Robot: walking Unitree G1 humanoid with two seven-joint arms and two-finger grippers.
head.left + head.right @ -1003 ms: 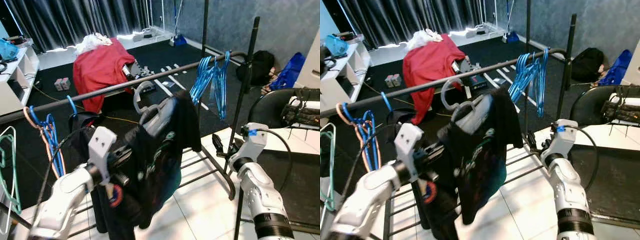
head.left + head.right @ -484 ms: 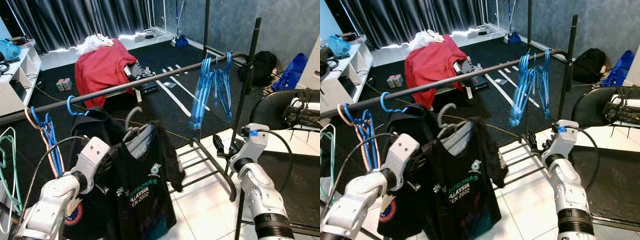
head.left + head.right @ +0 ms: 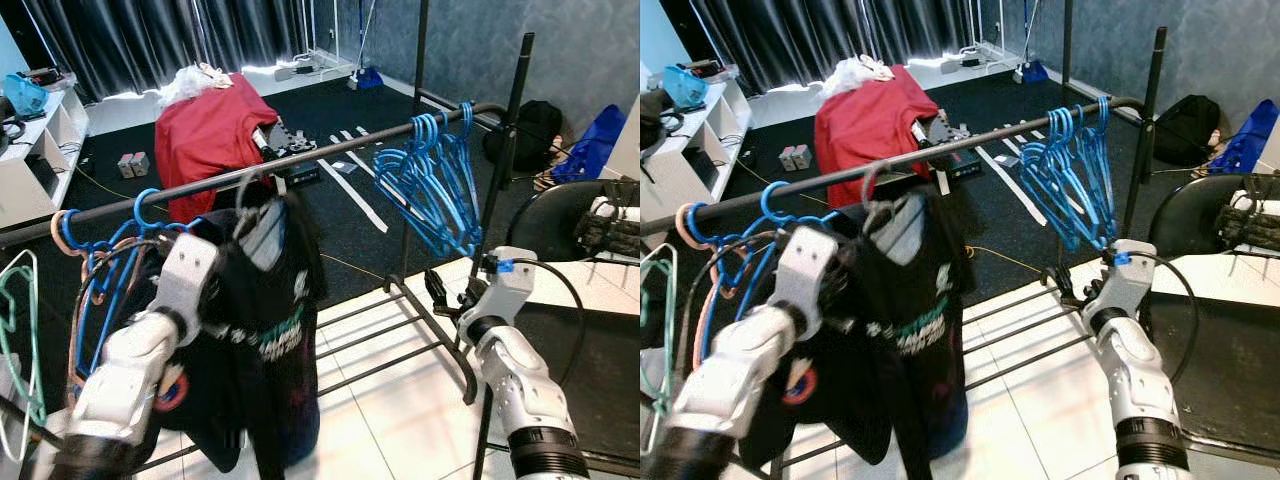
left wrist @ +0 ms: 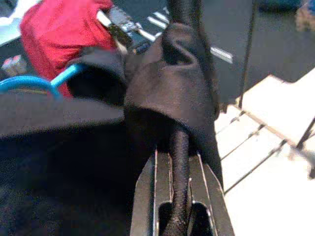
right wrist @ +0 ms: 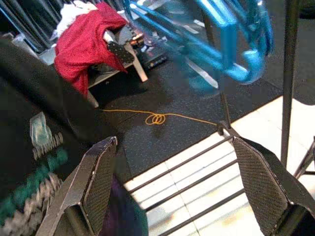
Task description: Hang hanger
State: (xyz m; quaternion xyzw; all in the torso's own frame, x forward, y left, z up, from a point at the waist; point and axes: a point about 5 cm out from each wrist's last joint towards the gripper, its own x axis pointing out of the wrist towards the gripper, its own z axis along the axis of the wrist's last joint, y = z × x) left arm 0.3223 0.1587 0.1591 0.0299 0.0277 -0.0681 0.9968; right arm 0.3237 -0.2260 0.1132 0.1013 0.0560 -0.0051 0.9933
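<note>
Black cloth crowds the near ground: the left gripper (image 4: 179, 206) pinches the arm of a hanger (image 3: 262, 215) through the shoulder of a black T-shirt (image 3: 265, 340), its fingers pressed against the covered rod in the left wrist view; the shirt hangs at about eight o'clock in the head views, and the hanger's grey hook (image 3: 876, 190) sits up at the dark rail (image 3: 330, 152), though whether it rests over the rail or just against it cannot be told; pale green and white lettering crosses the shirt's chest (image 3: 918, 328) but is folded and blurred past reading, and a round red, white and blue badge (image 3: 172, 385) on a second dark garment just behind is too small to read; at four o'clock the right gripper (image 5: 174, 179) hangs spread wide and empty beside the rack's right upright (image 3: 505, 150), low near the white tiled floor (image 3: 1040, 400); farther back, a bunch of blue hangers (image 3: 432, 180) hangs at the rail's one-o'clock end, smeared in the right wrist view; more blue and orange hangers (image 3: 95, 255) cluster at ten o'clock, with a green one (image 3: 20, 340) cut by the frame edge; beyond the rail at twelve o'clock a red cloth (image 3: 210, 125) drapes over something hidden beneath it, before dark curtains (image 3: 180, 35).
</note>
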